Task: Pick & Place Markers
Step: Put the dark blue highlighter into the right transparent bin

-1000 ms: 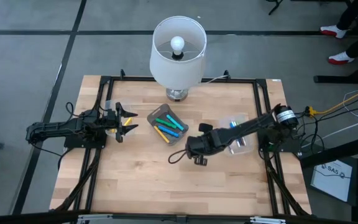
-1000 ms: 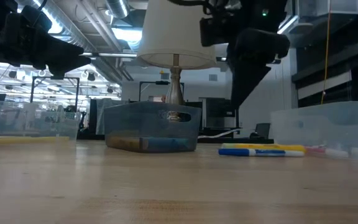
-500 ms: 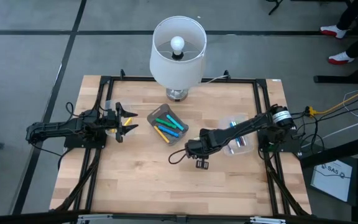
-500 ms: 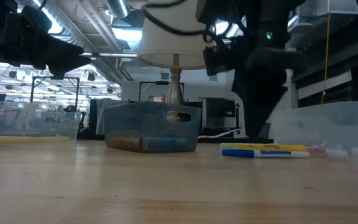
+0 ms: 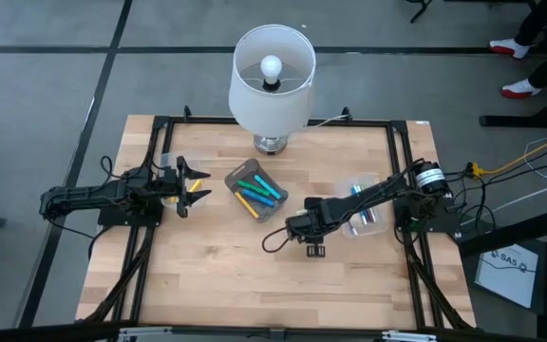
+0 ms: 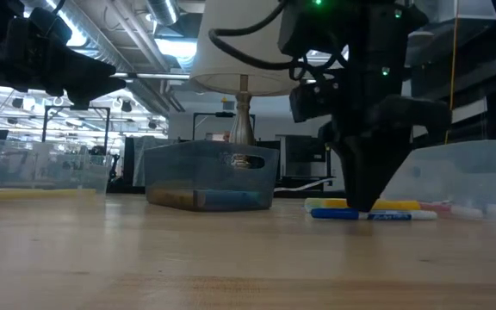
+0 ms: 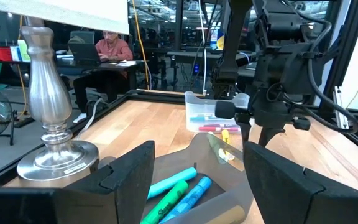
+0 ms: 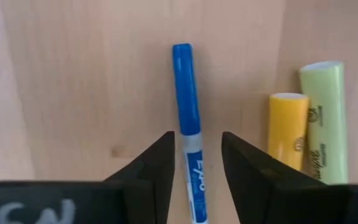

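Right wrist view: right pincer [image 8: 194, 165] part-open, straddling blue marker [image 8: 188, 130] on table [image 8: 73, 93]; left pincer [image 7: 197, 171] wide

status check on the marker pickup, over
Right gripper open, straddling blue marker on table. Left gripper open, idle. Yellow markers lie alongside.

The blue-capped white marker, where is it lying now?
The blue-capped white marker lies on the wooden table, right of centre in the high view, between the right claw's open fingers, beside a yellow highlighter.

Lamp [image 5: 272, 81] at table's [image 5: 216, 275] back edge; bin [image 5: 254, 190] w/ markers [image 5: 257, 193] before it; 2nd bin [image 5: 364, 214] to its right.
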`<state>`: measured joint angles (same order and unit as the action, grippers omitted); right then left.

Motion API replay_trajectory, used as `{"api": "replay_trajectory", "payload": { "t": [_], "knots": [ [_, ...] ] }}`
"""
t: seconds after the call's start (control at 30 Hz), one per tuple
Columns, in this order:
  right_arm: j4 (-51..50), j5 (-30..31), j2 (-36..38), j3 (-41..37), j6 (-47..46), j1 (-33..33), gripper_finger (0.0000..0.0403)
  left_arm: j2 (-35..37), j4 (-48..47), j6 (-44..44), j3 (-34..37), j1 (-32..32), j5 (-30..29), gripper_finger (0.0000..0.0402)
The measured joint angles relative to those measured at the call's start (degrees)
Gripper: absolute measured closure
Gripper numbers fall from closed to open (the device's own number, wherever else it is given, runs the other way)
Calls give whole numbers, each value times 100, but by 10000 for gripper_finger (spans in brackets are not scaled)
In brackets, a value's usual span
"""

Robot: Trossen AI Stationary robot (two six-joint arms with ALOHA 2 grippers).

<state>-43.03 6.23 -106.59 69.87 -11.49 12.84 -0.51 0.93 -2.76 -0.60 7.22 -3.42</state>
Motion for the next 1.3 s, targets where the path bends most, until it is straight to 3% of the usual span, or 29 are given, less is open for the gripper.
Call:
{"api": "replay_trajectory", "payload": {
  "t": [0.43, 0.73, 0.97, 1.3],
  "knots": [
    [27, -46, -364, 31, 153, 0, 305, 0, 7, 0, -2, 2, 2, 161],
    [87, -372, -409, 20, 169, -102, 370, 0, 9, 4, 0, 2, 4, 161],
    [55, -474, -421, 45, 156, -158, 370, 0, 9, 0, 0, 0, 4, 160],
    [-660, -448, -472, 792, 145, -160, 371, 0, 9, 3, 0, 2, 5, 162]
  ]
}}
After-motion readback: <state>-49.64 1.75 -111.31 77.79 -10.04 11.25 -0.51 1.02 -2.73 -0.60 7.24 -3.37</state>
